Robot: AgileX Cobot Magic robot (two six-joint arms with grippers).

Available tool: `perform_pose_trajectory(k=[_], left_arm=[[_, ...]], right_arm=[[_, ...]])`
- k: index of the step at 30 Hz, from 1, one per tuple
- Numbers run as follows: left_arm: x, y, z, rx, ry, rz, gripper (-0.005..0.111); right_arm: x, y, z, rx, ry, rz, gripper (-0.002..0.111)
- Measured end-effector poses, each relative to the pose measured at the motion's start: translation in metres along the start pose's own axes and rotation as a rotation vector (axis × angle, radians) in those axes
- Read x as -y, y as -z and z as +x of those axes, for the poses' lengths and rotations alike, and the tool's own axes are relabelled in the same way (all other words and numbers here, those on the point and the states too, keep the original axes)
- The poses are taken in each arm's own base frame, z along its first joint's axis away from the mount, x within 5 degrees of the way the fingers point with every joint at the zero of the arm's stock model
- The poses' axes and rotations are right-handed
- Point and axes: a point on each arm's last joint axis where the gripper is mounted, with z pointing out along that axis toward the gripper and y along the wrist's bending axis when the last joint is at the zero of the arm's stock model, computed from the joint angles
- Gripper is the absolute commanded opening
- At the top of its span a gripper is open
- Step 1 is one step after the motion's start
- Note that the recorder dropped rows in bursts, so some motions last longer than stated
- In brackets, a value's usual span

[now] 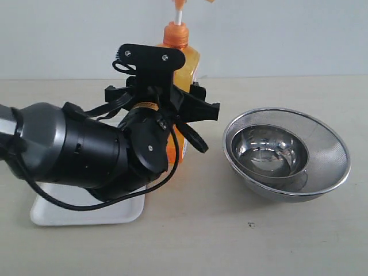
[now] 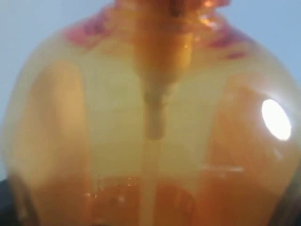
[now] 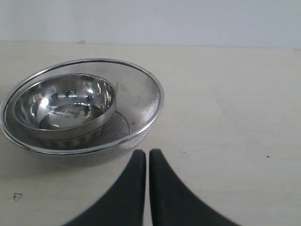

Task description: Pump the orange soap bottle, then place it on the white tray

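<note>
- The soap bottle (image 1: 187,63) is held upright just beyond the right end of the tray (image 1: 86,215) and is not yet on it. Its base is hidden behind the arm, so it cannot be told whether it is lifted.
- The bottle's flat sides are clamped by the left gripper (image 1: 164,103). The left wrist view is filled by the orange body (image 2: 150,117).
- The white stem (image 1: 179,11) is seen raised, but whether pumping is done cannot be judged.
- If pumping remains, the head should be pressed straight down while the grip is kept firm, so no tilt is caused.
- For placing, the bottle should be carried level over the tray and released only once its base is seated.
- The left arm is reached low across the tray, wrist turned toward the bottle.
- The right gripper (image 3: 147,162) is kept well to the right of the tray, near the bowl (image 1: 270,150), with its fingers closed on nothing.
</note>
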Motion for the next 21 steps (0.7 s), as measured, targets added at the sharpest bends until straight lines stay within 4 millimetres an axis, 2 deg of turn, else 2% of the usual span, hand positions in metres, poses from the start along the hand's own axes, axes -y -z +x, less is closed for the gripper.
perform_pose_trajectory(k=[7,15,21], left_arm=[[0.010,-0.012,0.005,-0.022,-0.072,-0.075,0.005],[0.039,-0.011,0.019,-0.014,-0.144,-0.083,0.005],[0.045,-0.011,0.024,-0.020,-0.167,-0.077,0.005]], right_arm=[[0.000,0.000,0.000,0.000,0.000,0.000,0.000],[0.000,0.000,0.000,0.000,0.000,0.000,0.000],[0.000,0.000,0.000,0.000,0.000,0.000,0.000]])
